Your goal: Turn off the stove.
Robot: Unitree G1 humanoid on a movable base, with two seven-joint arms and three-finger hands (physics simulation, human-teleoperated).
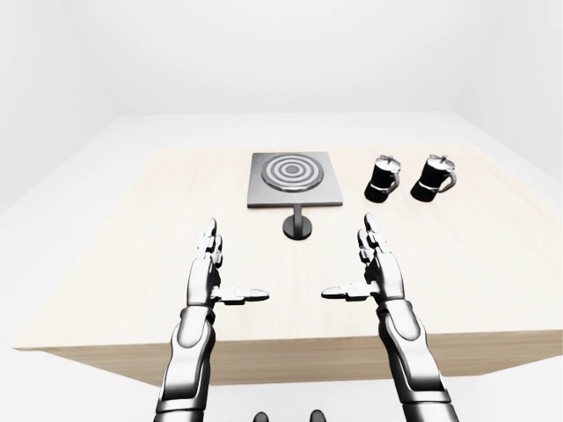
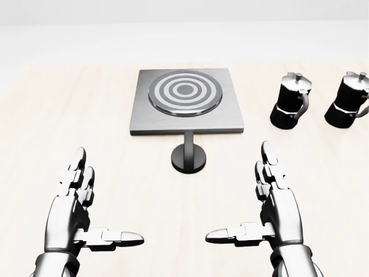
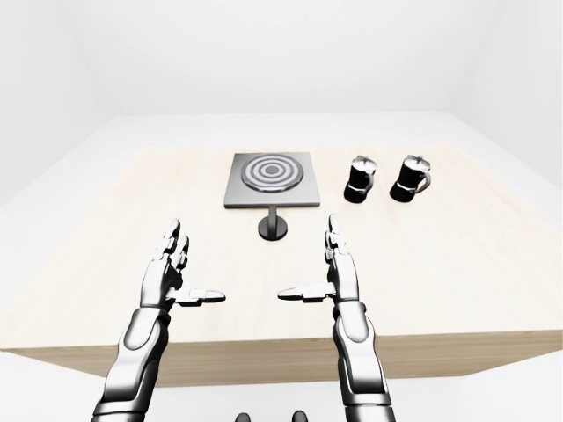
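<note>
Two metal hands hover low over the pale wooden tabletop (image 2: 69, 115), palms turned toward each other, with the fingers (image 2: 76, 173) stretched out and the thumbs pointing inward; neither holds anything. The stove (image 2: 187, 104), a flat grey square plate with a ringed round burner, lies flat on the tabletop, toward the top of the head view from both hands and well apart from them. Just below the stove's lower edge sits its control, a dark round knob (image 2: 188, 157) with a short stem running from it straight up to the plate, so its long axis points from the hands toward the stove. The knob lies between the two hands side to side, somewhat closer to the right hand (image 2: 271, 213) than to the left hand (image 2: 78, 216), so the right hand looks the better placed to reach it; the move would call for a reach ahead and slightly inward toward the knob. To the right of the stove stand two black moka pots (image 2: 291, 107) side by side, upright and clear of the knob, though the nearer one sits not far from the right hand's likely path. The switch-off itself has not yet begun, judging by the empty hands.
</note>
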